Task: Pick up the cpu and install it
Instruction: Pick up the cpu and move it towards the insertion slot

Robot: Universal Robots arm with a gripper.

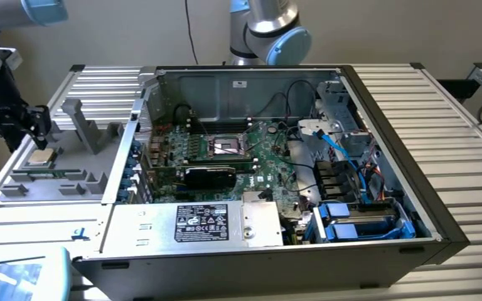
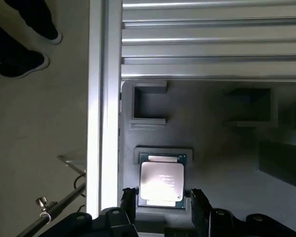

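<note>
The cpu, a flat square chip with a shiny metal top, lies in a recess of the grey holder at the exterior view's left, outside the computer case. My gripper hangs just above it, open. One dark finger and the other finger stand on either side of the chip, apart from its edges. The black square socket sits on the green motherboard inside the open case, uncovered.
The open case holds cables, blue drive bays and a labelled silver box. A second arm stands behind the case. A person's dark shoes are on the floor beside the ribbed metal table.
</note>
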